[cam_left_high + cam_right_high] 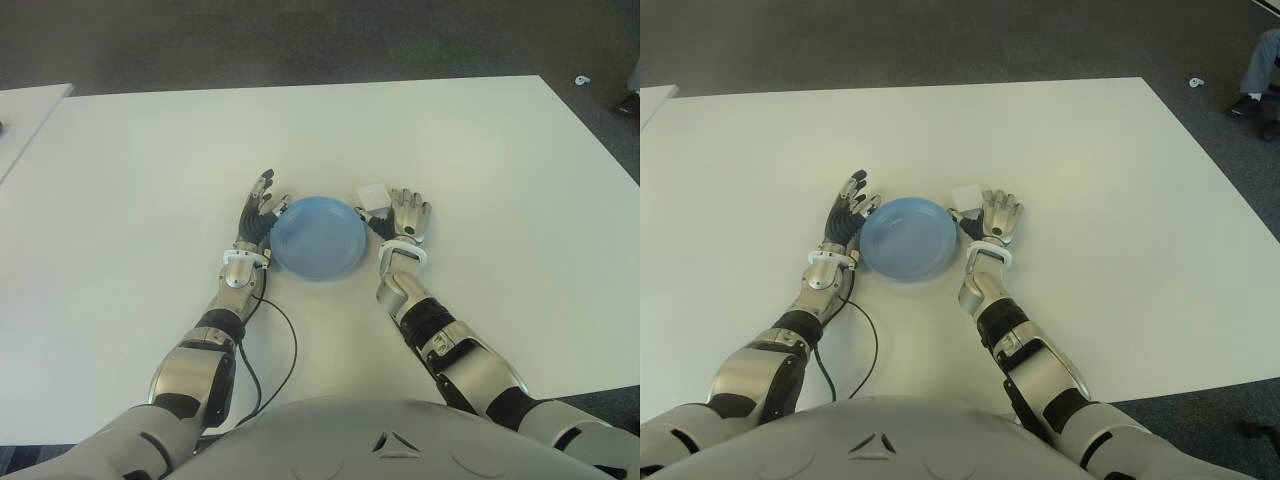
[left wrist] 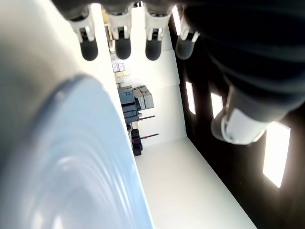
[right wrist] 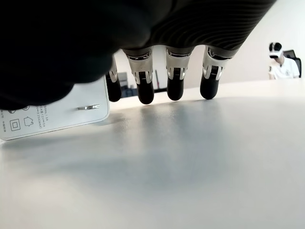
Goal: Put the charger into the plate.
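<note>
A blue plate (image 1: 318, 238) sits on the white table (image 1: 480, 160) between my two hands. A white charger (image 1: 373, 194) lies on the table just beyond the plate's right rim, beside my right hand (image 1: 408, 214). That hand is flat, fingers extended, holding nothing; its wrist view shows the charger (image 3: 52, 112) next to the thumb side, with printed marks and a metal prong. My left hand (image 1: 262, 208) lies open against the plate's left rim; its wrist view shows the plate (image 2: 71, 162) close below straight fingers (image 2: 121, 45).
A black cable (image 1: 280, 350) loops on the table near my left forearm. A second white table (image 1: 25, 110) edge shows at the far left. A person's shoe and leg (image 1: 1255, 80) stand on the floor at the far right.
</note>
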`<state>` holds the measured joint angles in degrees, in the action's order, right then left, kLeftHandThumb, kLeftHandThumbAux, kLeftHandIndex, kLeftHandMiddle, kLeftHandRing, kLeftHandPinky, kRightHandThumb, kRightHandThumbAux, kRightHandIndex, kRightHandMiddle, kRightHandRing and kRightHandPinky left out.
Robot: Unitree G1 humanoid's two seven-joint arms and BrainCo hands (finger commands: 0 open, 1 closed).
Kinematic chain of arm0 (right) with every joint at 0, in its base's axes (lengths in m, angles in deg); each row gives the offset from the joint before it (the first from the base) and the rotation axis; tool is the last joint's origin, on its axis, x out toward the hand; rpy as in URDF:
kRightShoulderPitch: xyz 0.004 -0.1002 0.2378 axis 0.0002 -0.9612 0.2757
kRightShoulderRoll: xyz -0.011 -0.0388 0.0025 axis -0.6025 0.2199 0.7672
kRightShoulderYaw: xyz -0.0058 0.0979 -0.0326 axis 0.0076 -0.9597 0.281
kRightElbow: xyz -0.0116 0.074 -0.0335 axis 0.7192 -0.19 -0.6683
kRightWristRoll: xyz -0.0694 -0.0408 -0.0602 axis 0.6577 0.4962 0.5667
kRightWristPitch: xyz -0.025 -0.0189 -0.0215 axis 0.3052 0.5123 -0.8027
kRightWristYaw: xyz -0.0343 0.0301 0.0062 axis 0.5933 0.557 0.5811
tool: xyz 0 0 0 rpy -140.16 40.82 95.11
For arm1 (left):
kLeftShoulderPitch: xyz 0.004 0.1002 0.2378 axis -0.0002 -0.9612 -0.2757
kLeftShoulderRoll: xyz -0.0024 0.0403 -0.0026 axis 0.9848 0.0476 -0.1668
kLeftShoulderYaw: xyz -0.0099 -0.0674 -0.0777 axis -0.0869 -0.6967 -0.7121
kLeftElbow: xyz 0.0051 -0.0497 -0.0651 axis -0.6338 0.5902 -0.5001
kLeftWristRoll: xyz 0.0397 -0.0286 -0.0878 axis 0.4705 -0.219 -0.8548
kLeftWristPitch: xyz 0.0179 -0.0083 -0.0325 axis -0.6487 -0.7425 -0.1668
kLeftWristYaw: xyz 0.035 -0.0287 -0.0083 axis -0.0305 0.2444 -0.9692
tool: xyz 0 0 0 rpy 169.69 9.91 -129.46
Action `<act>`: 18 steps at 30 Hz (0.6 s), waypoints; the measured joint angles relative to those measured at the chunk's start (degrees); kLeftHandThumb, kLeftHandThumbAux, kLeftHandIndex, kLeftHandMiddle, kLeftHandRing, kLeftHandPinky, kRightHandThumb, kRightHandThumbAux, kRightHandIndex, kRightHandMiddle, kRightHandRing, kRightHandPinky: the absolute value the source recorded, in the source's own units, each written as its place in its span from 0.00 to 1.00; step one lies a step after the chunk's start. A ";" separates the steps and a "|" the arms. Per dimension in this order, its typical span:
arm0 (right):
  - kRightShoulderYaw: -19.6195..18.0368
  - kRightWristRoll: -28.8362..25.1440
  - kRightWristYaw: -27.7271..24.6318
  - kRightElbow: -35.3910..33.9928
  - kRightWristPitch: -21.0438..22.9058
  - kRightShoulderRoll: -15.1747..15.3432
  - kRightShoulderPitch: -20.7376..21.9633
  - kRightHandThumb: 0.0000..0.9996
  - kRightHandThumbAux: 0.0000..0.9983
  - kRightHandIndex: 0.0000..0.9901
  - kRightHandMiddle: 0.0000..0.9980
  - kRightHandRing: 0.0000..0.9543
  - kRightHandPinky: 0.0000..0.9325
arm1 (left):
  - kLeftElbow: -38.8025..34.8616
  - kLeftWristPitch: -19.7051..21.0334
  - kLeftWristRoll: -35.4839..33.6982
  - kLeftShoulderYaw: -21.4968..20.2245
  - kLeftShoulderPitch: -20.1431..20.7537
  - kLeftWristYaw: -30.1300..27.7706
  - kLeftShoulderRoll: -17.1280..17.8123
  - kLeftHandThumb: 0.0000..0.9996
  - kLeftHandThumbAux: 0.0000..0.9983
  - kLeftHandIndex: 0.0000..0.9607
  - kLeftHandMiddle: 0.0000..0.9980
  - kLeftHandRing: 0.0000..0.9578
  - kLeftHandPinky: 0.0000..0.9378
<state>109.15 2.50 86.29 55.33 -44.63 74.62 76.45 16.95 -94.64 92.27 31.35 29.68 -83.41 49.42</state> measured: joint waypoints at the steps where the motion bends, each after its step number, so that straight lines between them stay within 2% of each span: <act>1: -0.02 0.00 0.00 0.05 0.00 -0.02 0.03 0.26 0.10 0.00 0.00 0.00 0.00 | 0.00 0.00 -0.03 -0.04 0.00 -0.12 -0.03 0.00 0.58 0.00 0.04 0.00 0.00; 14: -0.12 -0.06 0.26 0.31 -0.10 -0.10 0.14 0.26 0.12 0.00 0.00 0.00 0.00 | -0.01 0.06 -0.29 -0.26 -0.03 -0.58 -0.23 0.00 0.58 0.00 0.04 0.01 0.00; 16: -0.43 -0.28 1.14 0.34 -0.52 -0.17 0.09 0.27 0.16 0.00 0.00 0.00 0.04 | -0.02 0.04 -0.31 -0.26 -0.04 -0.58 -0.22 0.00 0.59 0.00 0.05 0.01 0.00; 17: -0.86 -0.66 2.44 0.41 -1.00 -0.27 0.01 0.30 0.20 0.06 0.03 0.05 0.14 | -0.03 0.01 -0.30 -0.25 -0.04 -0.58 -0.21 0.00 0.59 0.00 0.05 0.01 0.00; 18: -1.30 -1.08 3.93 0.48 -1.52 -0.39 -0.11 0.31 0.21 0.08 0.04 0.07 0.18 | -0.03 -0.04 -0.30 -0.25 -0.04 -0.57 -0.21 0.00 0.59 0.00 0.05 0.01 0.00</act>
<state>107.85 1.42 90.22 55.81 -46.15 74.23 76.35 16.91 -94.69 91.97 31.11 29.64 -83.98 49.21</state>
